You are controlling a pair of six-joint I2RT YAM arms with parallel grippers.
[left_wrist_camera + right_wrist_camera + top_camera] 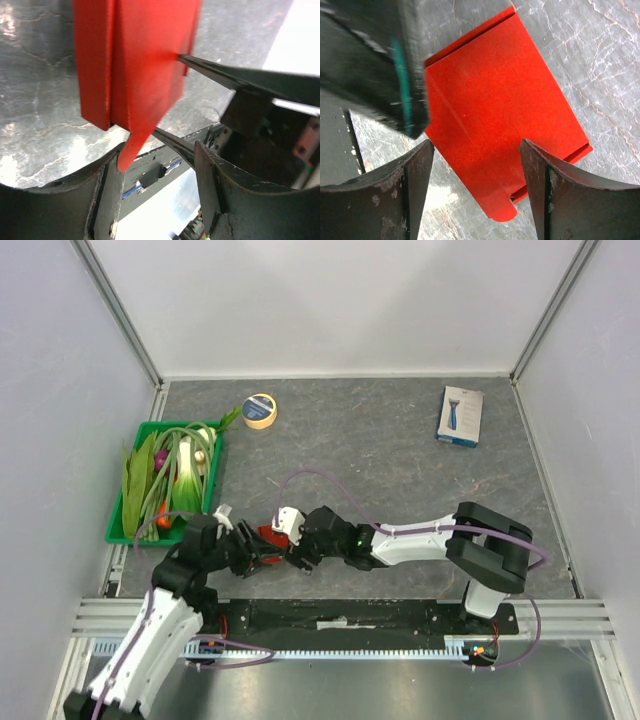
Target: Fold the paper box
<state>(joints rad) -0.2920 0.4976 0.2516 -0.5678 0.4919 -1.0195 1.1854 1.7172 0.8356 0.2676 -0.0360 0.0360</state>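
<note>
The paper box (pixel 271 537) is a glossy red cardboard blank, partly folded, lying low over the grey table between my two grippers near the front. In the left wrist view the box (pixel 140 60) stands just beyond my closing left gripper (pixel 159 146), and its rounded tab reaches down to the left finger (pixel 107 185). In the right wrist view the box (pixel 500 100) lies flat, its tabbed end between the spread fingertips of my open right gripper (pixel 476 142). In the top view the left gripper (pixel 252 552) and the right gripper (pixel 297 548) flank the box.
A green tray (pixel 118 532) of vegetables sits at the left. A roll of yellow tape (pixel 260 410) lies at the back. A white-and-blue retail box (pixel 460 416) lies at the back right. White walls enclose three sides.
</note>
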